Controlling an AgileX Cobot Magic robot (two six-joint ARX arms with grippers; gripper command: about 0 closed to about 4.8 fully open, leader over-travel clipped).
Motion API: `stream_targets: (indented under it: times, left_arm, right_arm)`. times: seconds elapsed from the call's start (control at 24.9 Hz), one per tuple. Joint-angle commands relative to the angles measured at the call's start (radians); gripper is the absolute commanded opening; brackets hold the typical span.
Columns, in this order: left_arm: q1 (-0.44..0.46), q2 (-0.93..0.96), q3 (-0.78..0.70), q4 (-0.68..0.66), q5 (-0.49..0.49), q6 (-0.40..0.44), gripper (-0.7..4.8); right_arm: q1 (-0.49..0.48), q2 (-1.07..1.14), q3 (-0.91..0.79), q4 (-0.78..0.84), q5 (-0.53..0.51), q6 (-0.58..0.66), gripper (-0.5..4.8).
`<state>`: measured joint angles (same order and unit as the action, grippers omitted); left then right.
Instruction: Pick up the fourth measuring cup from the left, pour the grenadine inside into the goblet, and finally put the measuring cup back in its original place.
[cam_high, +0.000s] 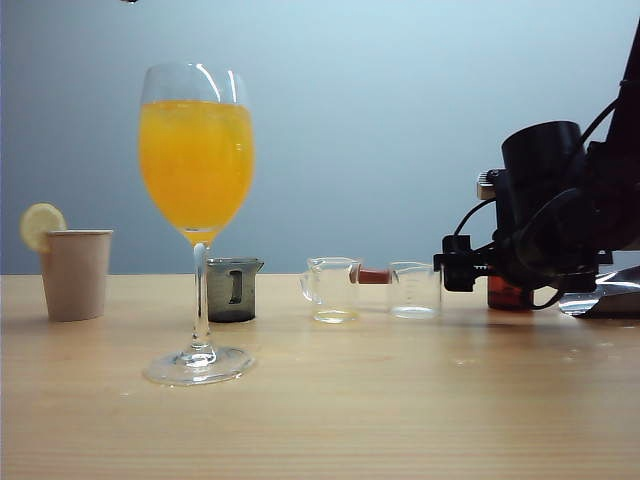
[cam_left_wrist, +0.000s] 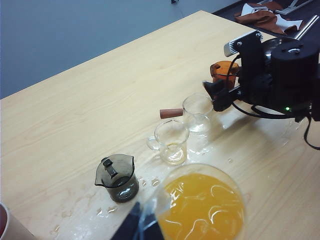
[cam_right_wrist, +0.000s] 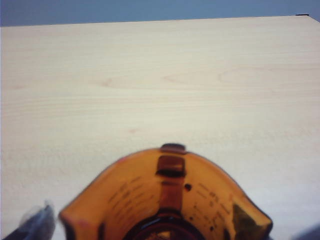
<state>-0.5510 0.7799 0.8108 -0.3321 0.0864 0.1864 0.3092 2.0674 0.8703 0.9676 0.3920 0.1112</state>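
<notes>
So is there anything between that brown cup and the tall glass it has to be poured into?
Yes. Between the amber cup and the goblet stand the clear cup with the brown handle and another clear cup. The right gripper is beside the amber cup; it would have to lift over them.

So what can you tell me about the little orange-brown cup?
The orange-brown cup is small, see-through amber, plastic by the look, with a flared rim, a pouring lip, a side handle and printed measuring marks inside. It stands upright on the wooden table, last in the row, beyond the clear cup. The right end effector is right beside it; whether it touches the cup isn't clear.
</notes>
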Motion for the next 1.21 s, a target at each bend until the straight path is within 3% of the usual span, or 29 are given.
stream_targets:
  times: [0.04,0.28,0.48,0.68,0.96,1.21]
  left_arm:
    - [0.002,-0.002,0.006,-0.014,-0.001,0.001,-0.05]
    - [0.002,-0.003,0.006,-0.073,-0.006,0.001,-0.05]
    - [0.002,-0.003,0.005,-0.080,-0.023,0.002,-0.05]
    - [0.002,-0.003,0.005,-0.080,-0.023,0.046,-0.05]
    - [0.002,-0.003,0.005,-0.079,-0.023,0.049,-0.05]
    - [0.002,-0.002,0.005,-0.078,-0.022,0.049,-0.05]
  right_arm:
    - [0.003,0.023,0.030,-0.003,0.003,-0.008,4.79]
    - [-0.004,0.047,0.068,-0.084,0.003,-0.017,4.79]
    - [-0.019,0.047,0.067,-0.121,-0.011,-0.099,4.79]
    - [-0.021,0.040,0.062,-0.133,-0.110,-0.121,4.79]
    - [-0.029,-0.011,-0.034,-0.120,-0.139,-0.140,4.79]
    - [-0.042,-0.048,-0.098,-0.015,-0.178,-0.142,4.79]
